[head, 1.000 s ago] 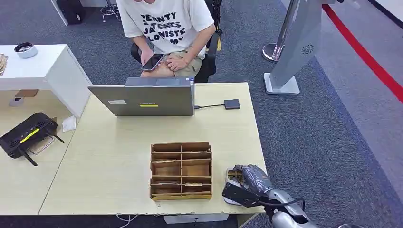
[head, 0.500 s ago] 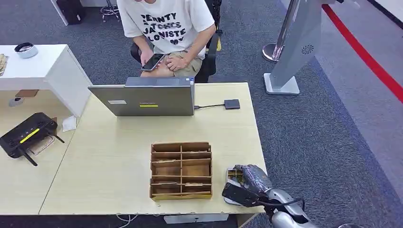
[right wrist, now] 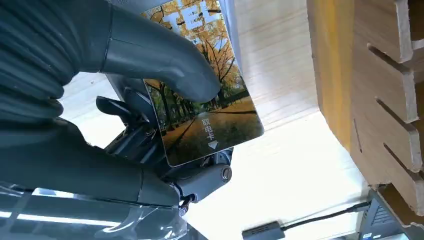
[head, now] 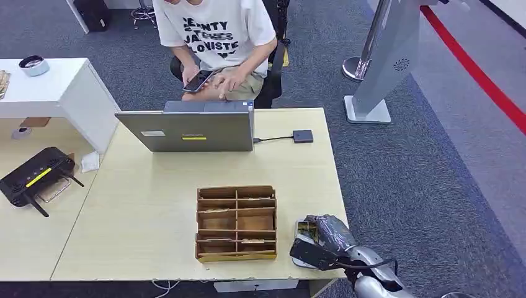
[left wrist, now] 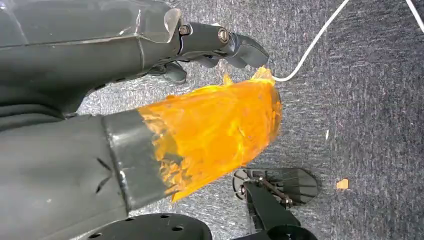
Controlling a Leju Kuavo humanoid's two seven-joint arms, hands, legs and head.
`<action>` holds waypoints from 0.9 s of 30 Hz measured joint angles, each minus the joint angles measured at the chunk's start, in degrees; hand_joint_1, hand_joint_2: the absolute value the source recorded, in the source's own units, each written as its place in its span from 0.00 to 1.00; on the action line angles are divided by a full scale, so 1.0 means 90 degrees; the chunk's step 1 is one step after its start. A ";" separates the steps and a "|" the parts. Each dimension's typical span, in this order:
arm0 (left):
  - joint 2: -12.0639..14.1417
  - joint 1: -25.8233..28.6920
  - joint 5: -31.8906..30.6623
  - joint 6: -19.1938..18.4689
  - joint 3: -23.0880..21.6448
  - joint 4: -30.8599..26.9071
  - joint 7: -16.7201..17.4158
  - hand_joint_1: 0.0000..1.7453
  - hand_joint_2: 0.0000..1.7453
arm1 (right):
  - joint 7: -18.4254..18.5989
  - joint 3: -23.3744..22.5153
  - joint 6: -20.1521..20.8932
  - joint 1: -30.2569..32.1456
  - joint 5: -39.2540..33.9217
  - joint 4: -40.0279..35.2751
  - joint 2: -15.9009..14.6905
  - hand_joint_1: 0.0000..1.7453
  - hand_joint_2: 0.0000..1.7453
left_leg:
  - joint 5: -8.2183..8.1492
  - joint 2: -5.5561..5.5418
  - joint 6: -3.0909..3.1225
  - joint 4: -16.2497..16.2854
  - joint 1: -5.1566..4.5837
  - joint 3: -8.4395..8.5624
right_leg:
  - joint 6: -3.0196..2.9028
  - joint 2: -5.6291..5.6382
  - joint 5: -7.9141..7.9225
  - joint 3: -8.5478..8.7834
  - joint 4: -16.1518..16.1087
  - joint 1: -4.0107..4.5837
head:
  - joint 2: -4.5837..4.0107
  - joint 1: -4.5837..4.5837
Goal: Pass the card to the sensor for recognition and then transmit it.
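At the lower right of the head view, the right hand [head: 324, 241] pinches the card [right wrist: 207, 107] under its thumb beside the wooden organizer [head: 236, 223] on the tabletop [head: 155, 198], probably ready to carry it toward the small sensor [head: 303, 136] upper centre.

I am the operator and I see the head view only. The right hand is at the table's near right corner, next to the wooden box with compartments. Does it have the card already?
Observer: Yes. In the right wrist view the right hand grips a glossy card with an autumn-tree picture, thumb pressed on its printed face.
Operator: Is the card inside the brown wooden compartment box?
Observer: No. It is beside the box, over the light wooden table, apart from the box wall.
Operator: And the left hand?
Observer: The left wrist view shows the left hand above grey carpet, its thick thumb wrapped in orange film. It holds nothing.
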 joint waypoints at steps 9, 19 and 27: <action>0.0005 0.0001 0.0010 -0.0015 0.0000 0.0000 0.0000 0.00 0.00 | 0.0000 0.0000 -0.0002 0.0001 0.0000 0.0002 0.0000 1.00 1.00 | 0.0000 0.0000 0.0000 0.0000 0.0000 0.0000 | 0.0000 0.0000 0.0000 0.0001 0.0000 0.0000 | 0.0000 0.0000; 0.0024 0.0004 0.0015 -0.0015 0.0000 0.0000 0.0002 0.00 0.00 | 0.0000 0.0000 0.0000 0.0006 0.0000 0.0002 0.0000 1.00 1.00 | 0.0000 0.0000 0.0000 0.0000 0.0000 0.0001 | 0.0000 0.0000 0.0000 0.0001 0.0000 0.0000 | 0.0000 0.0000; 0.0027 0.0008 0.0015 -0.0015 0.0000 0.0000 0.0000 0.00 0.00 | 0.0000 0.0000 0.0000 0.0021 0.0000 0.0002 0.0000 1.00 1.00 | 0.0000 0.0000 0.0000 0.0000 0.0000 0.0001 | 0.0000 0.0000 0.0000 0.0002 -0.0001 0.0000 | 0.0000 0.0000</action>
